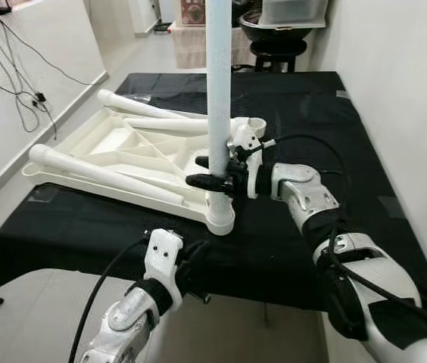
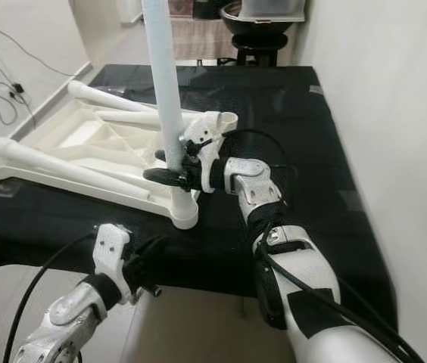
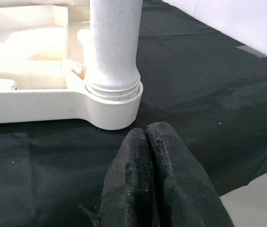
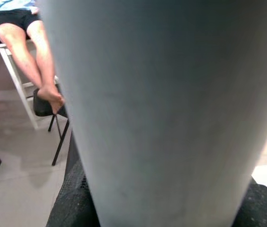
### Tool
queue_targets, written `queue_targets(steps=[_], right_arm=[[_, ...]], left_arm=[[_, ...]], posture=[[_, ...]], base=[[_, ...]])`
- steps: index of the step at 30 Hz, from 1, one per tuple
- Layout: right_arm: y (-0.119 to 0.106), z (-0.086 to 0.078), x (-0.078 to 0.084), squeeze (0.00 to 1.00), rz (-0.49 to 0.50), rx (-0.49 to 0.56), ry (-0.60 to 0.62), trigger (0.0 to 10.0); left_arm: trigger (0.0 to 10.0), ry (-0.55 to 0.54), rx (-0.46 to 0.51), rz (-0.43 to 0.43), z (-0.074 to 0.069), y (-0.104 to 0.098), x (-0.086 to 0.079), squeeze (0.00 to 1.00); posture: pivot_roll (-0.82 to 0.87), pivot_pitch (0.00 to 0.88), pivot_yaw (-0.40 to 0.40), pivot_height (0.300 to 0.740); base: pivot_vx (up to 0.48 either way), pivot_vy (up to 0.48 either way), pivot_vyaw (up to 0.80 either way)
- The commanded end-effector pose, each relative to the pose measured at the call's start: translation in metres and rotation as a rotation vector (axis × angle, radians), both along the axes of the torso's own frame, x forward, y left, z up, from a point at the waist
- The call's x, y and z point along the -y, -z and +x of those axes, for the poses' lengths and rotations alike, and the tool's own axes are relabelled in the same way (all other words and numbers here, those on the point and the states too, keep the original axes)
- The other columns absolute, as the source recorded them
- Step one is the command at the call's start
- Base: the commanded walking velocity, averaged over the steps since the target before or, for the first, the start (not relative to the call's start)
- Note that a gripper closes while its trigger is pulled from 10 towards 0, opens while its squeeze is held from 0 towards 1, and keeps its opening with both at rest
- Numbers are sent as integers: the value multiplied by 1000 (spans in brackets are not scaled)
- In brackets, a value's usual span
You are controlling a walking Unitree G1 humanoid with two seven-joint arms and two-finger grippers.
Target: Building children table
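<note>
The right gripper [image 1: 215,181] pinches the upright table leg [image 1: 218,91] at frame centre, just above its corner socket in the upturned white tabletop [image 1: 115,151], its silver arm reaching in from the lower right. The left gripper [image 3: 147,156], fingers pressed together and holding nothing, hovers at the black-draped bench's [image 1: 312,113] near edge. Pale floor, white walls and wall cables [image 1: 17,83] surround; a seated person's legs [image 4: 29,52] show beyond.

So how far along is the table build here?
Early on. One leg stands upright in the near corner socket of the upturned tabletop, the right gripper clamped on it, threads still showing. Three legs lie loose on the tabletop. The left gripper waits shut nearby.
</note>
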State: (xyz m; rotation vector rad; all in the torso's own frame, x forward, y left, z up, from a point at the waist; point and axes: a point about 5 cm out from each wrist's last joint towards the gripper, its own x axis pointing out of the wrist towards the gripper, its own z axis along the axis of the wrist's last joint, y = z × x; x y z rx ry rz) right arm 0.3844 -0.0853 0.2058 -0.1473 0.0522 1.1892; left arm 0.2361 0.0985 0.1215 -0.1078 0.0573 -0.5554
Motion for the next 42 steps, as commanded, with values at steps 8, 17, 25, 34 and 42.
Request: queue_targets(steps=[8, 17, 25, 34, 42], right_arm=[[19, 0, 19, 0, -91, 36, 89, 0], [67, -15, 33, 0, 11, -35, 895, 0], [75, -21, 6, 0, -11, 6, 853, 0], [55, -10, 5, 1000, -3, -9, 774, 10000], [17, 3, -4, 0, 80, 18, 376, 10000]], left_arm=[[10000, -5, -5, -3, 0, 0, 0, 0], [10000, -9, -2, -4, 2, 0, -3, 0], [10000, -21, 11, 15, 12, 2, -3, 0], [10000, -27, 17, 12, 15, 3, -2, 0], [10000, -23, 19, 6, 15, 2, -2, 0]], posture=[[6, 80, 23, 740], [-33, 74, 15, 740], [-44, 25, 8, 740], [-43, 17, 4, 740], [-35, 30, 11, 740]], base=[[0, 0, 0], [0, 0, 0], [0, 0, 0], [0, 0, 0], [0, 0, 0]])
